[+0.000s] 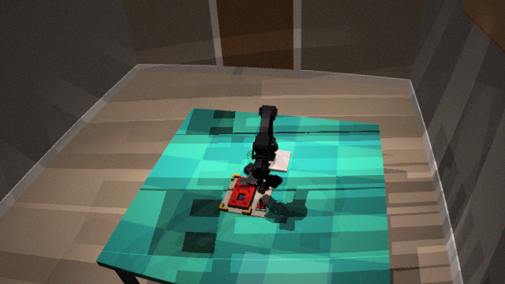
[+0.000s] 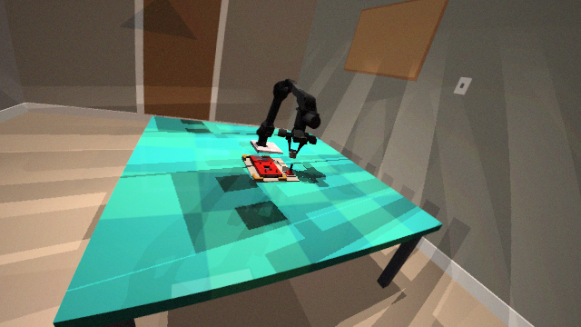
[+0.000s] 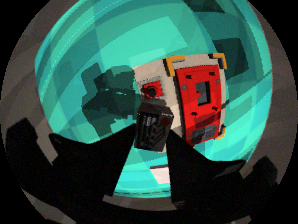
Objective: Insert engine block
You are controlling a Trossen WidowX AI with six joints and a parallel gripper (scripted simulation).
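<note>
So right under my fingers (image 1: 261,189) (image 2: 292,153) there's a pale board (image 1: 256,217) (image 2: 291,183) (image 3: 172,104), and a red fixture (image 1: 261,206) (image 2: 290,172) (image 3: 152,90) with a black knob sticks up just ahead, kinda in the way. The red car body (image 1: 236,200) (image 2: 272,171) (image 3: 189,109) blocks low down on one side; its opening (image 1: 241,196) (image 2: 268,168) (image 3: 203,93) is a gap. Other side, past the board, nothing but flat desk (image 1: 335,221) (image 2: 218,254) (image 3: 117,42), so there's room to slide by.

Black arm showing near the top view's centre

The arm (image 1: 267,126) (image 2: 273,109) is wearing matte black throughout, its slim links meeting at chunky, rounded joints; the gripper (image 2: 293,153) (image 3: 152,129) is showing broad, dark fingers tapering toward their tips, lower in the wrist view.
</note>
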